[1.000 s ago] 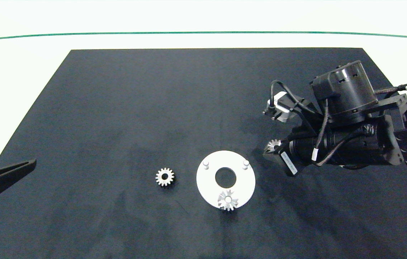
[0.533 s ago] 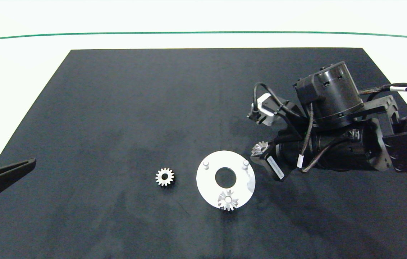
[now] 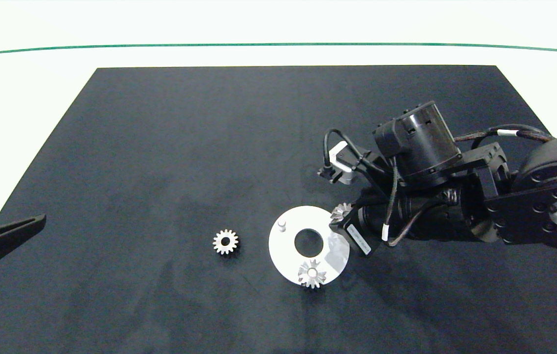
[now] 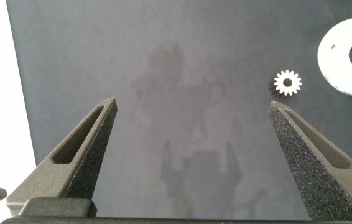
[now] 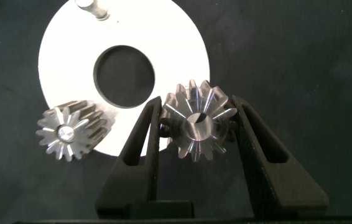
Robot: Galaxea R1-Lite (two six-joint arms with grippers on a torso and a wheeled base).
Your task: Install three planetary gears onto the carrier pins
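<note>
3 silver toothed planetary gears [image 3: 225, 242], round holes

No legible txt; white label [image 3: 358, 239] on right arm unreadable.

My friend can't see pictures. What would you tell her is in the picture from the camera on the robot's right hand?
The right gripper is squeezing a shiny metal gear between its two dark fingers, just above the edge of a round white disc on a black mat. Another gear already sits on the disc beside its big middle hole, and a bare white peg stands at the far edge.
</note>
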